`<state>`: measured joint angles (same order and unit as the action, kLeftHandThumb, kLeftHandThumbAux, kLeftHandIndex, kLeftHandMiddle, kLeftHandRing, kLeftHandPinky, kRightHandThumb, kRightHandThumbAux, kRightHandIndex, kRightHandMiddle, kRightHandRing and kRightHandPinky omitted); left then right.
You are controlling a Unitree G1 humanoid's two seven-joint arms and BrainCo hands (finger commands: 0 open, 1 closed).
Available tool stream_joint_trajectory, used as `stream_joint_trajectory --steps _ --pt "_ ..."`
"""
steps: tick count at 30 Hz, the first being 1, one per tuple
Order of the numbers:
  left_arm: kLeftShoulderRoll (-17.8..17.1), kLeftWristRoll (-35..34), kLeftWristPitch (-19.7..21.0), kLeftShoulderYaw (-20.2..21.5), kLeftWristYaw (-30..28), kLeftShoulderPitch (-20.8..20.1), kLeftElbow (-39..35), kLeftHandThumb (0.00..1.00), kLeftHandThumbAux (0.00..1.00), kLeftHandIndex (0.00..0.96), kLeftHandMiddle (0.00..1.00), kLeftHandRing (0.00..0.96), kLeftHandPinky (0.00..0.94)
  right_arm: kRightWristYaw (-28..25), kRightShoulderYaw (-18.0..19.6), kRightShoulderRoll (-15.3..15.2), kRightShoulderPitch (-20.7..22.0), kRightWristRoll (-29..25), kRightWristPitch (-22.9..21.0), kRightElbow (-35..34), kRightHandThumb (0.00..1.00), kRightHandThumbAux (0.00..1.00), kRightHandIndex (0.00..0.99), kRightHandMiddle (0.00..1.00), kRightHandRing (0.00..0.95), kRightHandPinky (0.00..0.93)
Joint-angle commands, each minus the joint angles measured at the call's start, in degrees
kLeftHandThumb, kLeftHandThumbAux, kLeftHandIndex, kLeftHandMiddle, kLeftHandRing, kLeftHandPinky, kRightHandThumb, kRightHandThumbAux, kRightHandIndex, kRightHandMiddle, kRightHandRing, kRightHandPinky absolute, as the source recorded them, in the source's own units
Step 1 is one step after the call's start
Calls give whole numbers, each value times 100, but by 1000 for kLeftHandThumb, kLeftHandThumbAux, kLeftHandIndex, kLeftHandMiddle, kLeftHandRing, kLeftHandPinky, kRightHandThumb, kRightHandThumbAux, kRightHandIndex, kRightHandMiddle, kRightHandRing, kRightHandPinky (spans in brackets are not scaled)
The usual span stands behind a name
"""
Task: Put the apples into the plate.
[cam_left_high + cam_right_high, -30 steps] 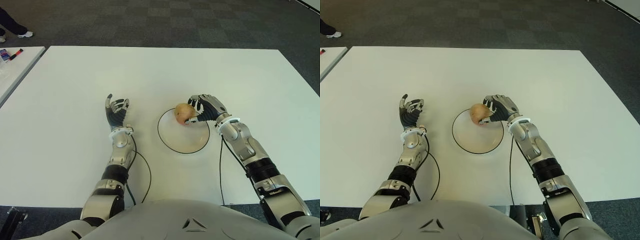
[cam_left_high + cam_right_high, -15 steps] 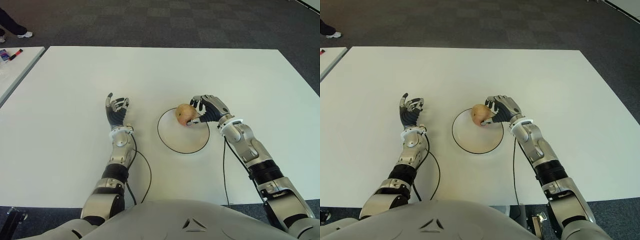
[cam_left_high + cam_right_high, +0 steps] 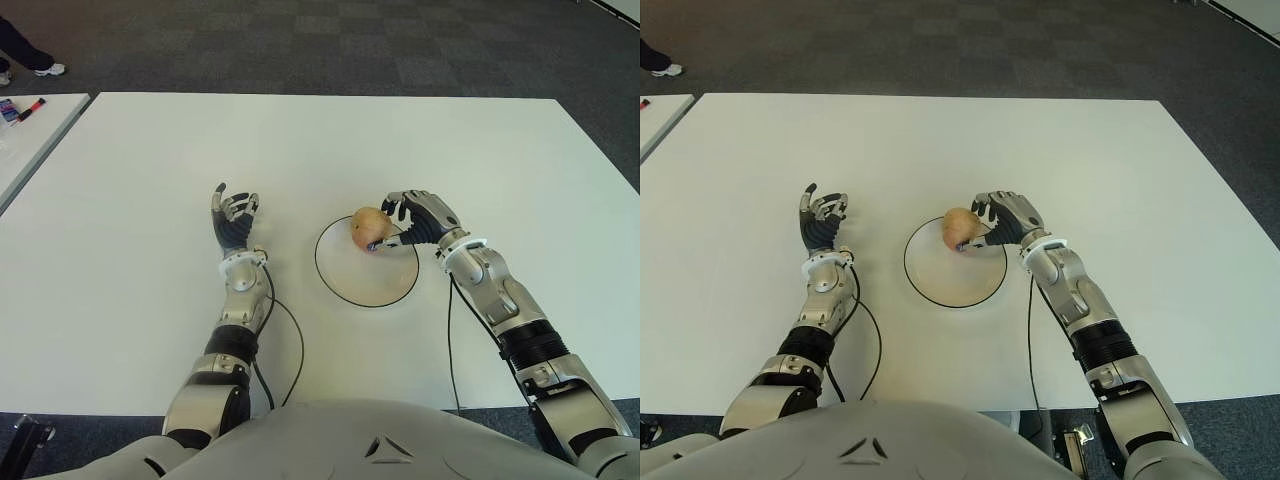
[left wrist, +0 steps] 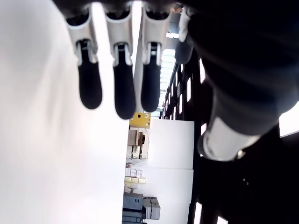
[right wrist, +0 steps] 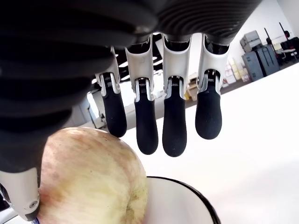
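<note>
My right hand [image 3: 418, 217] is at the far right rim of the plate [image 3: 345, 283], with the apple [image 3: 367, 227] just on its left. The apple sits at the plate's far edge, inside the black rim line as far as I can judge from above. In my right wrist view the apple [image 5: 88, 177] fills the near corner, pale yellow with a reddish blush, and my four fingers [image 5: 174, 116] hang straight above it, spread and not wrapped around it. My thumb presses close against the apple's side, but whether it really touches I cannot say; the view is too tight there. So my right hand is loosened, fingers extended, holding nothing firmly. The plate's rim [image 5: 187, 186] shows just under the apple in that view.

My left hand [image 3: 235, 221] is on the left of the plate, well apart from it, palm facing inward over the table [image 3: 150, 180]. Its fingers [image 4: 115, 79] are straight and relaxed in my left wrist view, with nothing between them.

The table is white and bare around the plate. A black cable [image 3: 292, 345] runs along my left forearm, and another [image 3: 443, 340] beside my right forearm. Dark carpet [image 3: 330, 45] lies beyond the table's far edge.
</note>
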<state>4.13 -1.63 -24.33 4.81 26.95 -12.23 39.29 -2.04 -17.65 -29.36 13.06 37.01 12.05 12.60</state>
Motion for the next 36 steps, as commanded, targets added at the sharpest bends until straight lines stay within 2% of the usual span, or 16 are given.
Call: stream_joint_trajectory --steps 1,13,23,25,26,28,32,36 --pt "264 25 38 -11 -95 28 20 277 741 142 374 448 470 -237 -173 -69 63 113 46 216 946 660 392 469 531 638" --pt "291 13 27 11 -40 -19 63 279 743 134 380 448 472 -796 -382 -113 327 61 -27 435 944 664 370 475 566 668" --pt "334 -4 -47 90 -9 -63 160 274 738 127 385 452 472 -945 -500 -95 511 73 1 653 933 672 347 455 534 582" --pt "338 -2 -44 96 -24 -63 160 270 735 125 386 452 471 -966 -515 -92 538 52 14 688 972 654 283 425 522 566" --pt "338 -2 -42 98 -30 -63 161 268 734 123 386 452 470 -974 -520 -91 547 46 17 701 874 599 254 408 508 555" --pt "335 -3 -39 100 -36 -72 173 266 733 120 385 452 470 -1001 -524 -84 564 34 15 720 782 551 220 383 489 536" --pt "329 -5 -21 106 -41 -91 201 263 727 114 382 450 470 -1041 -517 -48 593 -5 -23 754 690 513 160 330 451 512" --pt "305 -6 24 103 -71 -102 213 258 714 105 376 445 466 -1041 -522 -43 602 24 -53 751 642 510 116 289 425 501"
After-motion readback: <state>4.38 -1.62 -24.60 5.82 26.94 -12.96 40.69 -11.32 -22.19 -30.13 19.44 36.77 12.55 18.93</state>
